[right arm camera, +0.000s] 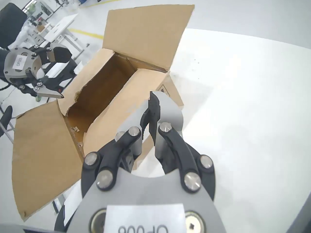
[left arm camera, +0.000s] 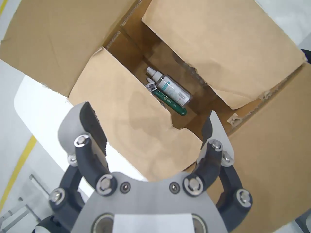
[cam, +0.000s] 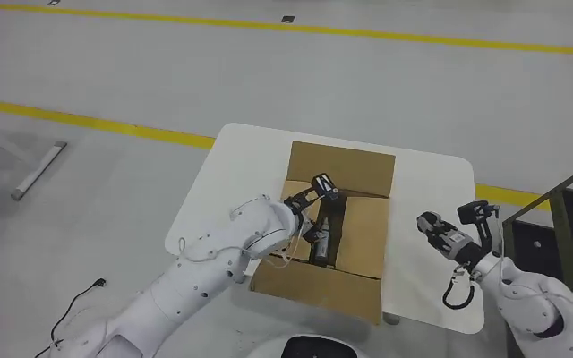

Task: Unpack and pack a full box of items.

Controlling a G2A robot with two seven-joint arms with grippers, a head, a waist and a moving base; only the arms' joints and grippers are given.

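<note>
One box [cam: 341, 166] holds one spray bottle [left arm camera: 170, 88] and one green-handled tool [left arm camera: 173, 104], partly hidden beneath; left gripper [left arm camera: 149, 120] gapes wide above; right gripper [right arm camera: 151, 112] is pinched together, empty.

Coded white stickers mark the left hand [right arm camera: 57, 73] and right hand [right arm camera: 151, 107]. Inside the cardboard box [right arm camera: 145, 32], the spray bottle [left arm camera: 170, 88] bears fine print, the green tool handle [left arm camera: 171, 103] white lettering. A triangular sign [right arm camera: 163, 89] marks the box's outer wall.
</note>
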